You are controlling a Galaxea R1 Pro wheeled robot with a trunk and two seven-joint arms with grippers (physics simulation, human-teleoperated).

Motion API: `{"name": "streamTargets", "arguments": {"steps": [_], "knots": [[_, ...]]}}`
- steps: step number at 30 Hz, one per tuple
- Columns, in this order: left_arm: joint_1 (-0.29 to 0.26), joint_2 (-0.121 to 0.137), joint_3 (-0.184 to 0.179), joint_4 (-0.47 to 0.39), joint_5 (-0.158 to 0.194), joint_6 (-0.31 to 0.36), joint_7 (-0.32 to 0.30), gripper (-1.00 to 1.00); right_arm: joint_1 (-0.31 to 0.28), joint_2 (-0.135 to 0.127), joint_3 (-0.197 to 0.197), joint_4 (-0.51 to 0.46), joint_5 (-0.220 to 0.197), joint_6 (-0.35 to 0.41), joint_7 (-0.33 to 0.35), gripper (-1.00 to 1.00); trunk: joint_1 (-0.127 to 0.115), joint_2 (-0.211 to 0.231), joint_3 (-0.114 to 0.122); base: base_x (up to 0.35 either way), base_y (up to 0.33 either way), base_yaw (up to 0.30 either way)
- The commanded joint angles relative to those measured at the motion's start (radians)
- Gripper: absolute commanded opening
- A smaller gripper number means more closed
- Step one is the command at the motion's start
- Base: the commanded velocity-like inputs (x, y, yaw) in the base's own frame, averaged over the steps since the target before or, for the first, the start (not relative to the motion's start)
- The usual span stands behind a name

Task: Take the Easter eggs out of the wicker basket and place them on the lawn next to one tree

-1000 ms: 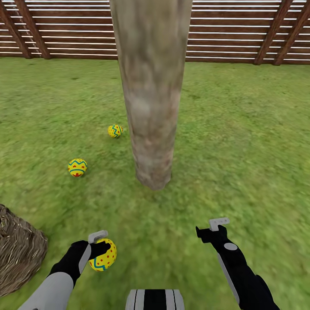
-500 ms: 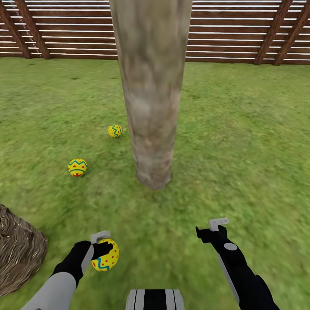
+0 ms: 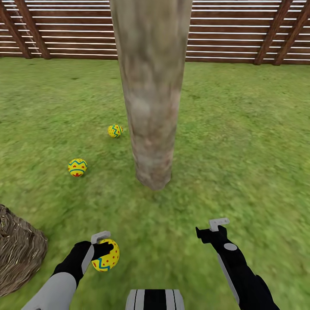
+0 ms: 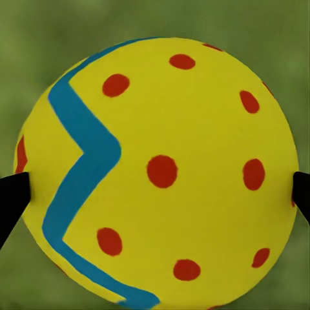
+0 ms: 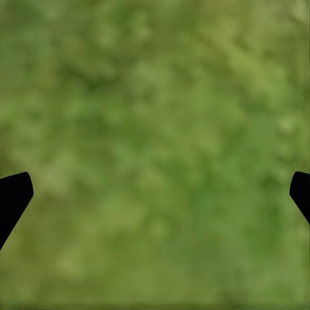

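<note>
The left gripper [image 3: 104, 249] is clamped on one Easter egg [image 3: 106, 255]. In the left wrist view the held egg [image 4: 158, 171] is yellow with red dots and a blue zigzag band, and a black fingertip [image 4: 13, 197] presses on each side of it. Blurry green grass shows behind it.

Two more eggs lie on the lawn [image 3: 241, 129]. The nearer egg [image 3: 77, 167] sits on the grass well out from the tree trunk [image 3: 150, 94], on the robot's left. The far egg [image 3: 115, 131] lies near the trunk, on the same side. Both are apart from each other and from the trunk.

The wicker basket [image 3: 19, 249] stands on the grass at the left edge of the head view, near the left arm. Its inside cannot be seen.

The right gripper [image 3: 211, 230] hangs over bare grass with its fingers apart and nothing between them. In the right wrist view its black fingertips [image 5: 14, 197] sit wide at the two sides, with just grass between.

A brown slat fence [image 3: 241, 30] runs along the far edge of the lawn.
</note>
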Motion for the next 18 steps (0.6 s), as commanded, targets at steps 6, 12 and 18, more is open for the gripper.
{"name": "streamTargets", "arguments": {"steps": [6, 12, 18], "knots": [[-0.001, -0.002, 0.008, -0.002, -0.012, 0.005, -0.005, 1.0, 0.0, -0.001, 0.003, -0.001, 0.01, 0.007, 0.001, 1.0, 0.0, 0.0, -0.001, 0.0, 0.0, 0.0], [-0.001, -0.002, 0.007, -0.001, -0.014, 0.007, -0.003, 1.0, 0.0, 0.0, 0.003, 0.0, 0.011, 0.007, 0.0, 1.0, -0.001, 0.0, 0.007, 0.0, 0.0, 0.0], [-0.001, -0.003, 0.007, 0.001, -0.015, 0.011, -0.003, 1.0, 0.0, 0.001, 0.003, 0.0, 0.012, 0.007, 0.0, 1.0, -0.004, 0.002, 0.03, 0.0, 0.0, 0.0]]}}
